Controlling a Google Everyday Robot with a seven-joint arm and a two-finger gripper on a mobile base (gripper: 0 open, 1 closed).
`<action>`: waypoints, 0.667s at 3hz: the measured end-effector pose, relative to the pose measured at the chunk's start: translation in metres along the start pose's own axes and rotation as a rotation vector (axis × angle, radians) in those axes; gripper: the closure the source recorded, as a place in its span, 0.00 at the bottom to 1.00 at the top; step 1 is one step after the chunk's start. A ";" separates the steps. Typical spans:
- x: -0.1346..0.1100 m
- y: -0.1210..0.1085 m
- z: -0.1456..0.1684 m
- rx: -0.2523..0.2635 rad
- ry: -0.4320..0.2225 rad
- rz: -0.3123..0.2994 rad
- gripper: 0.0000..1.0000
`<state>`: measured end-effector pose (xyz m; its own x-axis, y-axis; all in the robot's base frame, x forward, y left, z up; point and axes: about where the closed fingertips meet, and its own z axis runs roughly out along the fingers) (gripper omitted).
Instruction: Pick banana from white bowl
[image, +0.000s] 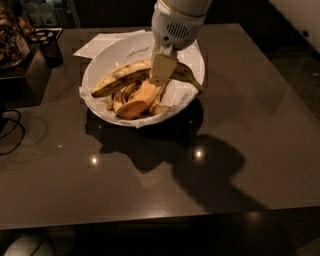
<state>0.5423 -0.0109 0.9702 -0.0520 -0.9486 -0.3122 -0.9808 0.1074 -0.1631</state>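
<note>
The white bowl (100, 62), lined with crumpled white paper, stands at the back middle of the dark table. The banana (117, 80), long and yellow with brown streaks, lies across the top of the bowl's contents, its dark stem (192, 80) pointing right over the rim. My gripper (162, 70) comes down from above onto the banana's middle and is shut on it; a pale finger (163, 67) covers that part. An orange fruit piece (137, 102) and other peel-like pieces lie beneath.
A sheet of white paper (100, 42) lies behind the bowl. A dark box with cluttered items (22, 55) stands at the back left, and a black cable (10, 127) runs at the left edge. The table's front edge (160, 220) is near.
</note>
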 end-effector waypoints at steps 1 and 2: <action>-0.004 0.015 -0.015 0.027 -0.044 -0.041 1.00; -0.004 0.015 -0.016 0.029 -0.047 -0.044 1.00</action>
<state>0.5242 -0.0102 0.9842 0.0003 -0.9378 -0.3473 -0.9760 0.0754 -0.2045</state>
